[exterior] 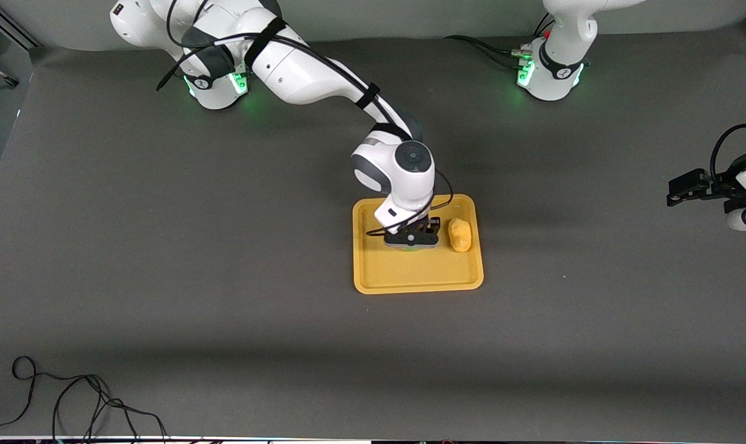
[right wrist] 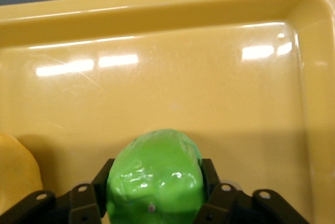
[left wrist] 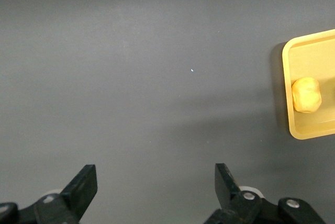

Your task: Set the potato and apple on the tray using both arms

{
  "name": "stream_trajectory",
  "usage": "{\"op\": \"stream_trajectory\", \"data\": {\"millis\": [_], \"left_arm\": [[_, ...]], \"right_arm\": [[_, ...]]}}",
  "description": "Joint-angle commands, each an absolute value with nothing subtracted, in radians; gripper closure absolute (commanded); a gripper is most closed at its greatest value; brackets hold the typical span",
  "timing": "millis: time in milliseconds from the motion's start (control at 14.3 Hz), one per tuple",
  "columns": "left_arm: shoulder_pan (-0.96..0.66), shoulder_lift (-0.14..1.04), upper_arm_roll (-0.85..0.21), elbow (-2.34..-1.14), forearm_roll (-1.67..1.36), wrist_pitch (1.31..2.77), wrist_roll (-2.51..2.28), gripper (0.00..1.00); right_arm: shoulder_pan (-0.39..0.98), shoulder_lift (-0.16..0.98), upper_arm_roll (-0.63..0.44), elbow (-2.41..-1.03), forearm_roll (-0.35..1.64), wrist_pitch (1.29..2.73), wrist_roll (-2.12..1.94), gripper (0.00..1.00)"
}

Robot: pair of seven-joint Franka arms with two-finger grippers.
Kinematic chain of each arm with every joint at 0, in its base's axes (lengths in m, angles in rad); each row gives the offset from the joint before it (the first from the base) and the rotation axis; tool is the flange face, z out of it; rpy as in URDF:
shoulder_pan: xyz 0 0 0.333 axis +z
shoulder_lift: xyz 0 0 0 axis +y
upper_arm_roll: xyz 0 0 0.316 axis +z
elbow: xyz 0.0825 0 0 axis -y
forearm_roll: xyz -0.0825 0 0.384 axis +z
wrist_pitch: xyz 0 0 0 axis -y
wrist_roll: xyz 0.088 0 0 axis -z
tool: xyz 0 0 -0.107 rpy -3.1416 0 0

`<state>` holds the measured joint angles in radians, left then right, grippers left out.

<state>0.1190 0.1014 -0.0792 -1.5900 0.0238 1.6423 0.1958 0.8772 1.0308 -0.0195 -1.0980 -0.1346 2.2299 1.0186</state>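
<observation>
The yellow-orange tray point(exterior: 410, 277) lies mid-table. The potato point(exterior: 460, 235) lies on it toward the left arm's end; it also shows in the left wrist view point(left wrist: 306, 94) and at the edge of the right wrist view point(right wrist: 15, 174). My right gripper point(exterior: 412, 242) is low over the tray beside the potato, shut on the green apple point(right wrist: 155, 178), which the hand hides in the front view. My left gripper point(exterior: 678, 191) is open and empty above bare table at the left arm's end; its fingers point(left wrist: 84, 185) stand wide apart, and the tray's rim point(left wrist: 286, 90) shows far off.
A dark grey mat point(exterior: 163, 277) covers the table. A loose black cable point(exterior: 89, 394) lies at the front edge toward the right arm's end. Both arm bases point(exterior: 216, 86) glow green at the back.
</observation>
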Motion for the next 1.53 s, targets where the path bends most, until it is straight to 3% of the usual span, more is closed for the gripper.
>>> {"op": "stream_trajectory", "data": {"millis": [0,209,558,837,1186,1465], "left_arm": [[0.100,0.077,-0.057,-1.609,0.015,1.643,0.209,0.00],[0.106,0.084,-0.058,-1.595,-0.015,1.654,0.213,0.00],[0.084,0.094,-0.060,-1.600,-0.032,1.654,0.190,0.00],[0.055,0.087,-0.060,-1.603,0.028,1.649,0.173,0.00],[0.058,0.072,-0.058,-1.603,0.034,1.655,0.184,0.00],[0.054,0.072,-0.061,-1.603,0.031,1.644,0.187,0.00]], "right_arm": [[0.874,1.023,-0.028,-1.055,-0.158,2.211,1.048,0.00],[0.858,0.924,-0.034,-1.049,-0.150,2.084,1.043,0.00],[0.775,0.652,-0.031,-1.051,-0.089,1.762,1.020,0.00],[0.663,0.450,-0.031,-1.135,-0.083,1.544,0.766,0.00],[0.406,0.169,-0.023,-1.448,-0.042,1.554,0.441,0.00],[0.168,0.081,-0.015,-1.538,-0.031,1.563,0.208,0.00]]}}
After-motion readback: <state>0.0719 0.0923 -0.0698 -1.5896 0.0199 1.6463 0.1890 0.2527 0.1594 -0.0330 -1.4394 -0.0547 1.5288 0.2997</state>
